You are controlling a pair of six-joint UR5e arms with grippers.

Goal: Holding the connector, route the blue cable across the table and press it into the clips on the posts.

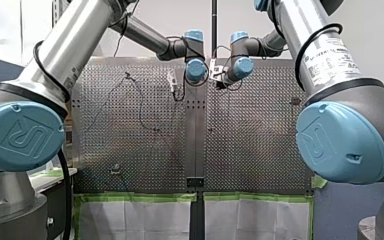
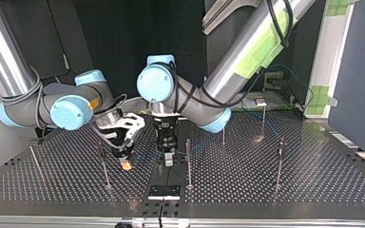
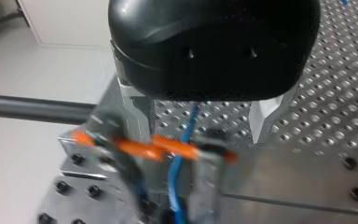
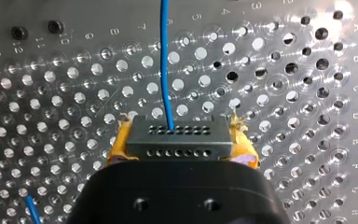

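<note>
1. R gripper (image 4: 177,147): yellow pads (image 4: 116,151) clamped on both ends of item 2. Top view: lower left of centre (image 2: 125,159), tips angled down close to the table. Arm enters from upper left.

2. Connector (image 4: 175,135): grey block w/ two rows of small holes, held crosswise between the R pads, hole face pointing away from the gripper.

3. Blue cable (image 4: 164,60): leaves the connector's hole face and runs straight ahead of R gripper over the perforated table (image 4: 284,93). A 2nd short stretch shows beside the gripper body. L wrist view: cable passes between the L fingers and on past item 5.

4. L gripper (image 3: 200,116): black body, metal fingers (image 3: 137,112) spread apart, nothing pinched. Cable sits loose in the gap. Top view: centre of frame (image 2: 168,159), pointing straight down. Arm enters from upper right.

5. Clip (image 3: 168,147): orange parts, blurred, just ahead of the L fingertips. Cable crosses it. Seated or not: can't tell.

6. Posts (image 2: 188,161): thin upright rods, several, spread left to right across the top view. One just beside L gripper, another just beside R gripper.

7. Front view: both grippers near upper centre of frame, close together but apart.
</note>
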